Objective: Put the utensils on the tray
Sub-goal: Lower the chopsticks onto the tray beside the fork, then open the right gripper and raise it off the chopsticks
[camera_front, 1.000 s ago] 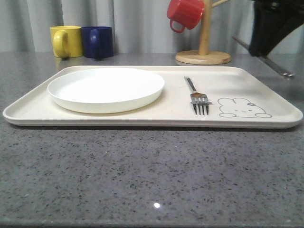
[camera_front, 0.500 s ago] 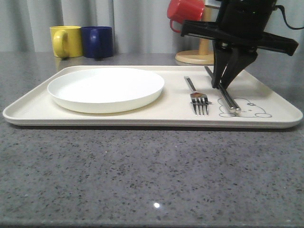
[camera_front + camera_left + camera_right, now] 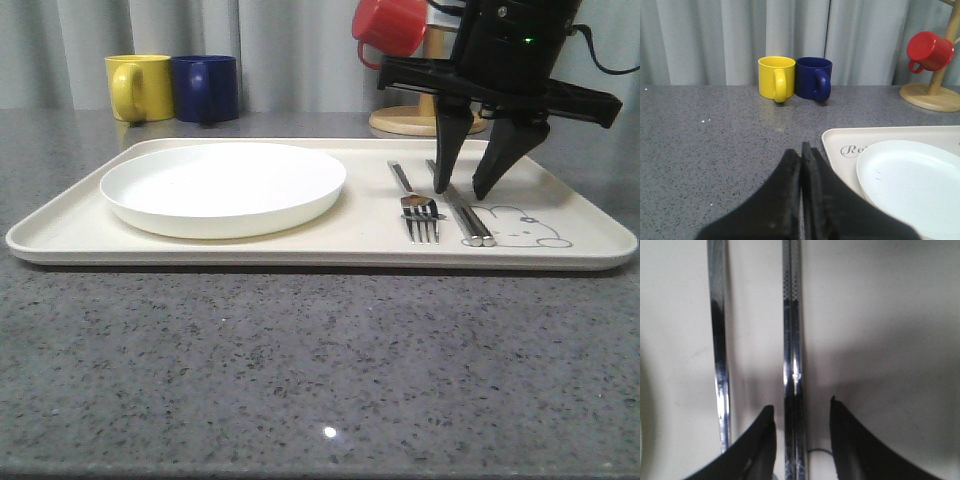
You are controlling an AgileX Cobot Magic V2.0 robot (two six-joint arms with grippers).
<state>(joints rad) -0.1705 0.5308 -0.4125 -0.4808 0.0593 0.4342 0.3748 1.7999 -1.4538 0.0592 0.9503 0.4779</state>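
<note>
On the cream tray, near its corner beside the white plate, there is some grey script writing. Only the first letters "Ro" can be read in the left wrist view, because the rim of the plate covers the rest of the word. No other text, number or brand can be read on the other things.

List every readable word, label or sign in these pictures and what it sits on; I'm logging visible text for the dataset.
"Ro": script lettering on the tray near its corner, seen from the left wrist; the rest of the word is cut off by the white plate.
No other words, numbers or brands can be read: the mugs are plain, and the rabbit drawing on the tray is a picture, not text.
</note>
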